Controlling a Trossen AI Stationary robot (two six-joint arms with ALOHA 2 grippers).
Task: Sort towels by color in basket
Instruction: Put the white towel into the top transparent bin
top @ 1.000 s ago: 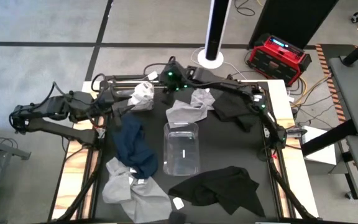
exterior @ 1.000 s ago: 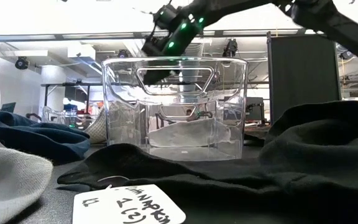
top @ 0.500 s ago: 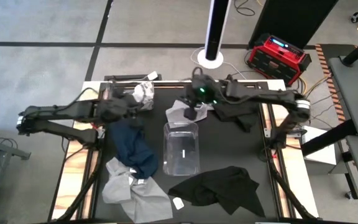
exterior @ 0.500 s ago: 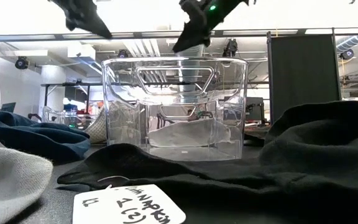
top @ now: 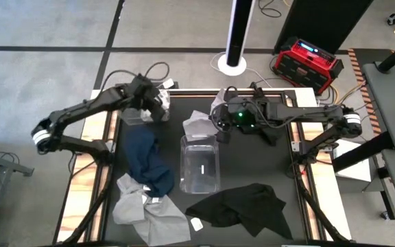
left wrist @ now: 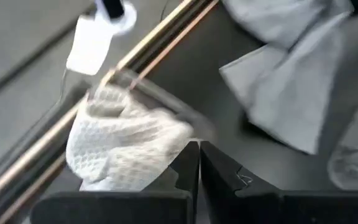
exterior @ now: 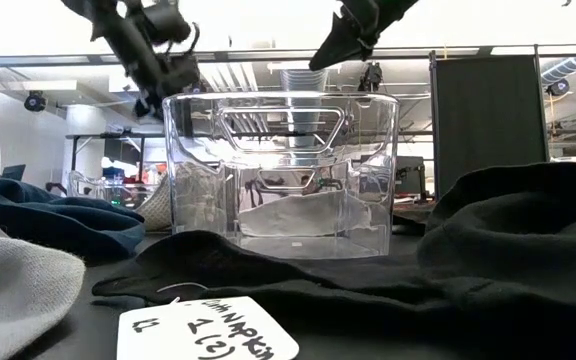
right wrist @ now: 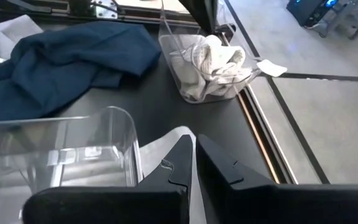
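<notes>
The right gripper (top: 219,128) hangs shut and empty over the grey towel (top: 199,123) behind the clear basket (top: 200,163). The left gripper (top: 158,108), also shut, is over the white towel (right wrist: 211,61) in a small bin (right wrist: 199,65). Black towel (top: 242,206) in front, navy towel (top: 145,161) to the left. A tag (exterior: 206,331) reads roughly "napkin (2)".

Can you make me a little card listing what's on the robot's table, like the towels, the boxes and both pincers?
Left pincer: shut, by the small clear box at the far left corner
Right pincer: shut, above the grey towel
White towel: inside the small clear box
Big clear box: middle of the table
Blue towel: left of the big clear box
Black towel: near edge, right
</notes>
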